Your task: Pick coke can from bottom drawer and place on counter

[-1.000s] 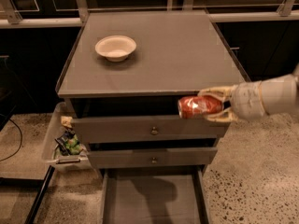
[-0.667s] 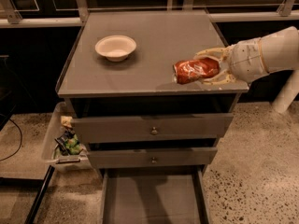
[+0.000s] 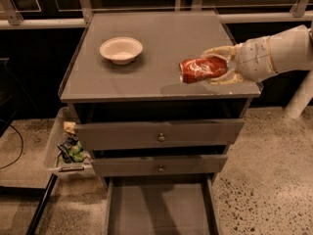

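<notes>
- A second ago my coke can (image 3: 197, 70) was lower down, in front of the top drawer (image 3: 122, 134). Now it is up over the counter (image 3: 142, 80), near the front right corner.
- The can has also gone a little more to the left, toward the middle of the counter.
- The white bowl (image 3: 121, 49) has not moved. It sits on the back left part of the counter, well apart from the can.
- The bottom drawer (image 3: 156, 210) is pulled out like before, and I see only its flat grey floor.
- My arm (image 3: 283, 47) comes in from the right side and slopes down, pointing left.
- My gripper (image 3: 209, 66) is at the end of it, over the right edge of the counter.
- One finger is on the back side of the can and one is on the front side, and they squeeze it tight.
- The can lies on its side, with one silvery end facing left.
- There is a dark shadow on the counter under the can. The can does not touch the top.
</notes>
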{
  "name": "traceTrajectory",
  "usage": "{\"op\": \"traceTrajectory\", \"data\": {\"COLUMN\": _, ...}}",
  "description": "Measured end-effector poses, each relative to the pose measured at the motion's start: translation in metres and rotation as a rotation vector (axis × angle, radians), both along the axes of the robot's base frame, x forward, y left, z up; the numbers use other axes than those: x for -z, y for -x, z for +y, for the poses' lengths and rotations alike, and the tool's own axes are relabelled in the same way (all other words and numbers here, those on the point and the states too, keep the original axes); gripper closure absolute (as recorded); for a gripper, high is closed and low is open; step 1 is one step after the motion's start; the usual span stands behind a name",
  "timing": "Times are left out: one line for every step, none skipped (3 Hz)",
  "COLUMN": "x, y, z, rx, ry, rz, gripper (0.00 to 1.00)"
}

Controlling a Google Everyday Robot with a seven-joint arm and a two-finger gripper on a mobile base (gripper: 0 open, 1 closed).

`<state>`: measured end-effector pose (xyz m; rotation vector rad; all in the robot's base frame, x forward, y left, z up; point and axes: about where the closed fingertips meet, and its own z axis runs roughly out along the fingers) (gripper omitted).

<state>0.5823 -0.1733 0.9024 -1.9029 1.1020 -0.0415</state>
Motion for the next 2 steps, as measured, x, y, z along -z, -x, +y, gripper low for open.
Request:
{"op": "traceTrajectory", "data": {"x": 0.015, "y": -0.024, "z": 0.004, "rx": -0.022, "ry": -0.051, "rz": 0.055, "gripper": 1.00}}
{"op": "traceTrajectory", "data": {"x": 0.047, "y": -0.066, "z": 0.026, "rx": -0.100, "ry": -0.140, "rz": 0.185, "gripper": 1.00}}
